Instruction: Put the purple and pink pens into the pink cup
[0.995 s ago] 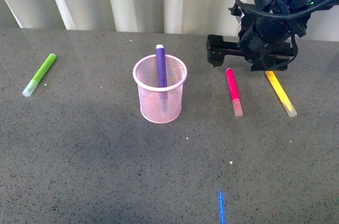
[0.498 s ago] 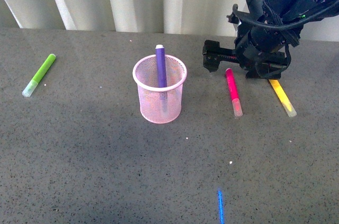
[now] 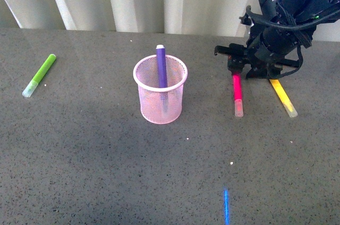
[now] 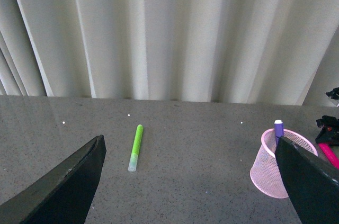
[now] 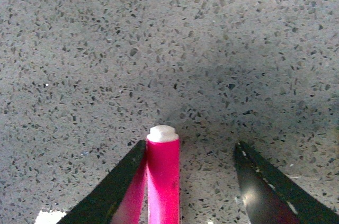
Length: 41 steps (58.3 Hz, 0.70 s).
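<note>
The purple pen (image 3: 161, 67) stands upright in the pink cup (image 3: 159, 100), its tip above the rim. The pink pen (image 3: 237, 95) lies flat on the table (image 3: 106, 172), right of the cup and beside a yellow marker (image 3: 282, 97). The right gripper (image 3: 237, 69) is down at the pen's far end, its fingers (image 5: 123, 192) apart and straddling it; the pen touches one finger, with a gap to the other. The left gripper (image 4: 189, 142) is spread wide, holding nothing. A lime-green marker (image 3: 40, 75) lies far left.
</note>
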Tool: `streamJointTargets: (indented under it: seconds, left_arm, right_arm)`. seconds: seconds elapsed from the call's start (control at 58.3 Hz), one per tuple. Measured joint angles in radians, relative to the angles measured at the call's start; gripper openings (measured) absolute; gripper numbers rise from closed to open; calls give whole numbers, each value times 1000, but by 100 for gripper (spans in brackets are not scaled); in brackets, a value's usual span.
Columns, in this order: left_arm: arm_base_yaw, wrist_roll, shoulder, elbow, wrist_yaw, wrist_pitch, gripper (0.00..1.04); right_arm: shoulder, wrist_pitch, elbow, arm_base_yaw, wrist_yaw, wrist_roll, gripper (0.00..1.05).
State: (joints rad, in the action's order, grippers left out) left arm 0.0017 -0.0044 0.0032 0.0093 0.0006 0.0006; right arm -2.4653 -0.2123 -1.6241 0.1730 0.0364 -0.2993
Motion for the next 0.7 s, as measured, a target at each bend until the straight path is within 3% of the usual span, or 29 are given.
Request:
streamJointTargets:
  seconds: [0.154,0.429,0.704]
  left_arm:
    - [0,0,0,0,0,0,98]
    - [0,0,0,0,0,0,98]
    - [0,0,0,0,0,0,98]
  right_arm:
    - [0,1,1,-32,8,0,12]
    - [29,84,66,-60,25,-20,11]
    - [193,406,216,-42,164,-136,11]
